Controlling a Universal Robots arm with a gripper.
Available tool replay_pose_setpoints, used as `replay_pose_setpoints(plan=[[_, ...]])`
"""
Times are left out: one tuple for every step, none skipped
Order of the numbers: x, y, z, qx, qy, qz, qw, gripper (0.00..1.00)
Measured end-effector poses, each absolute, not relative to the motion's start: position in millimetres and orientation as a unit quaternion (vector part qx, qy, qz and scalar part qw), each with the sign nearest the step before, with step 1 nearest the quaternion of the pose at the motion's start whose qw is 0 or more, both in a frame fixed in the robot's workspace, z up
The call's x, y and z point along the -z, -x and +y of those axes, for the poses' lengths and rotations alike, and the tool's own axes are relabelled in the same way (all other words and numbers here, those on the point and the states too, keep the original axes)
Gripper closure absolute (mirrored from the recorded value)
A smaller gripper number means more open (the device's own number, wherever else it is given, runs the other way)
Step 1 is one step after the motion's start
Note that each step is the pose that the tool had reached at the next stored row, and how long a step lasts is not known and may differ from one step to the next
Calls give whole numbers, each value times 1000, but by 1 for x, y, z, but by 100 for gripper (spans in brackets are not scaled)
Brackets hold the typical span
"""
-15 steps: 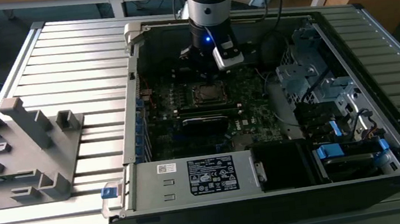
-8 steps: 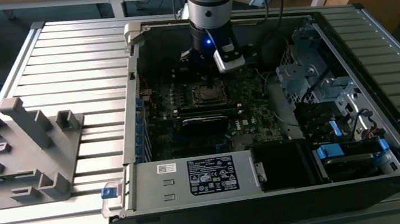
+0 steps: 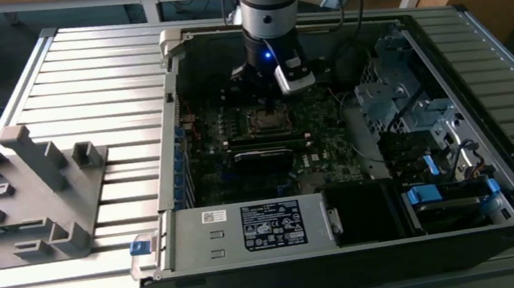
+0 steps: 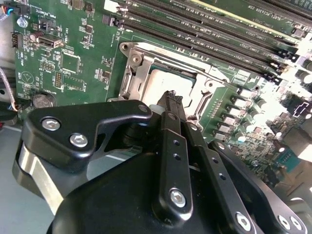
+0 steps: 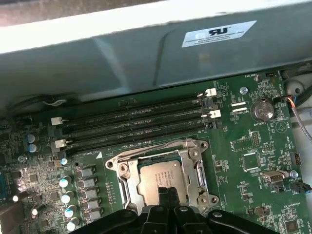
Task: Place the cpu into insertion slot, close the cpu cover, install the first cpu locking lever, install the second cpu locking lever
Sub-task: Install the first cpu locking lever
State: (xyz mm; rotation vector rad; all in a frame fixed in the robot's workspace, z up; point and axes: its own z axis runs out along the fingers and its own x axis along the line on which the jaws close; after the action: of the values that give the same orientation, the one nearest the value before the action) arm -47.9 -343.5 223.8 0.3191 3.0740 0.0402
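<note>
my hand (image 5: pixel 165 195): clenched, empty, over cpu (image 5: pixel 161 178) | cover (image 5: pixel 195 168): down | risk: fingertips scraping cpu, levers unlatched

Dim case interior (image 3: pixel 267 143), glare on capacitors (image 4: pixel 265 114) (wrist views soft).

From high up and well back, our exterior view looks down into the open computer case (image 3: pixel 354 140) on the worktop (image 3: pixel 85 83). Both our wrist views sit close above the motherboard (image 4: pixel 73 68), sharing the cpu socket (image 5: pixel 163 178) from opposite sides.
</note>
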Motion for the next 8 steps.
replay_pose_setpoints(plan=[[-224,49,-343,-13,-103,994,25,89],[-224,49,-343,-13,-103,994,25,89],[-223,50,-344,-13,-103,994,25,89],[-223,50,-344,-13,-103,994,25,89],[-223,50,-344,-13,-103,994,25,89],[-223,50,-344,-13,-103,994,25,89],[-223,50,-343,-13,-103,994,25,89],[-223,50,-344,-13,-103,994,25,89]])
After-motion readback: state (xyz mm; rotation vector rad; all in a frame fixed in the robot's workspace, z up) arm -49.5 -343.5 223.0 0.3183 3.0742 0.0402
